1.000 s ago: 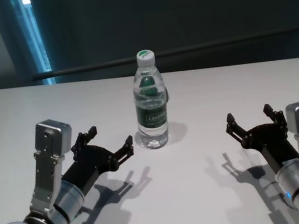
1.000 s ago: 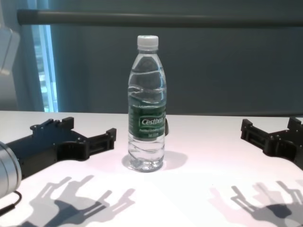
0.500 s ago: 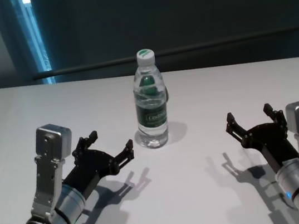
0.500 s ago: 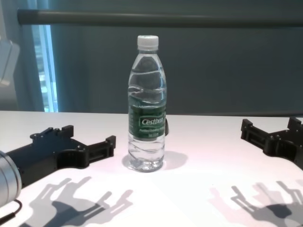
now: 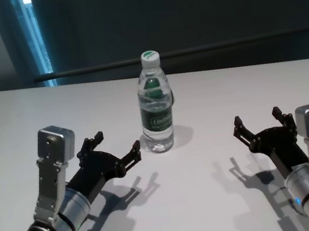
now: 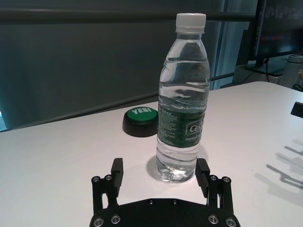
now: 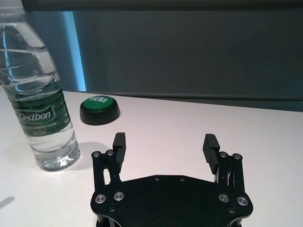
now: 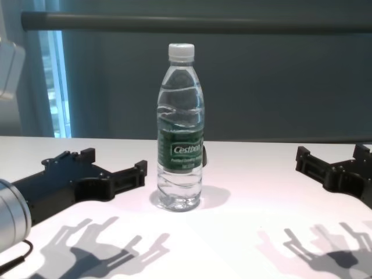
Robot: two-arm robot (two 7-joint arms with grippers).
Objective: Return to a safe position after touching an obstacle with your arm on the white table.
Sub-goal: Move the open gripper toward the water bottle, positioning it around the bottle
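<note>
Centre of the head view: water bottle (image 5: pixel 156 114) upright on the white table (image 5: pixel 213 199), white cap on, dark green label facing the robot. Lower left of that frame, left gripper (image 5: pixel 117 147) sits just beside the bottle base, not touching, jaws spread wide, one fingertip (image 5: pixel 134 148) nearest the bottle. Chest view, same thing: left gripper (image 8: pixel 116 168) at left-centre, low over the tabletop, small gap to the bottle (image 8: pixel 181 131). Left wrist view: bottle (image 6: pixel 183 101) stands just beyond the spread fingers (image 6: pixel 117 168), roughly in line with the gap between them, a green push button (image 6: pixel 140 121) behind it. Lower right of the head view, right gripper (image 5: pixel 258 121) well apart from the bottle, jaws spread, holding nothing; right wrist view shows its fingers (image 7: pixel 119 143) apart, bottle (image 7: pixel 39 101) at far left of frame, green button (image 7: pixel 99 110) behind.
</note>
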